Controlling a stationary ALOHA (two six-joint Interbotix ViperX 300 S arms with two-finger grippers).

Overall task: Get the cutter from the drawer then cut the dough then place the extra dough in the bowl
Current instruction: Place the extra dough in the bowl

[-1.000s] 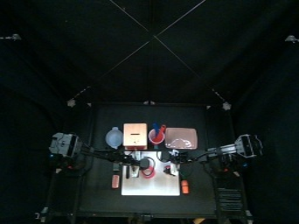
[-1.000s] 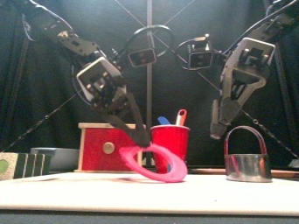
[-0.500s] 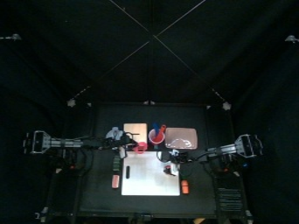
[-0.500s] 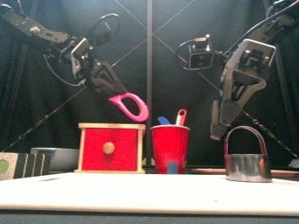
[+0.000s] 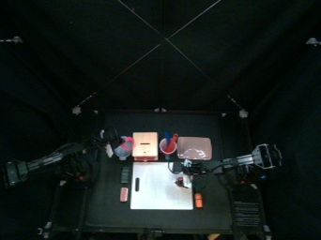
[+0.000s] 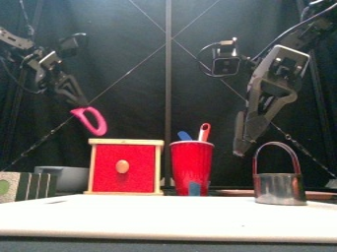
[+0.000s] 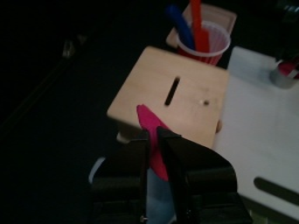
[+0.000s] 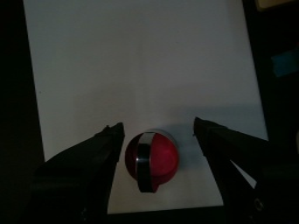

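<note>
My left gripper [image 6: 81, 112] is shut on a pink dough ring [image 6: 93, 122] and holds it in the air, above and left of the wooden box [image 6: 125, 167]. In the left wrist view the dough ring [image 7: 149, 150] shows edge-on between the jaws, over the near edge of the box [image 7: 176, 92]. The metal cutter [image 6: 278, 183] stands on the white board [image 8: 128, 61]; from above, red dough fills the cutter [image 8: 152, 163]. My right gripper [image 8: 158, 131] hangs open straight over it. A blue-grey bowl [image 6: 59, 179] sits left of the box.
A red cup [image 6: 192, 167] with a blue and a red knife stands right of the box. The pink tray [image 5: 196, 148] lies behind the board [image 5: 160, 187]. Two small orange toys [image 5: 197, 200] lie at the board's sides.
My left gripper lifted the dough ring off the board and carried it up and to the left, past the box. The right arm has stayed where it was.
</note>
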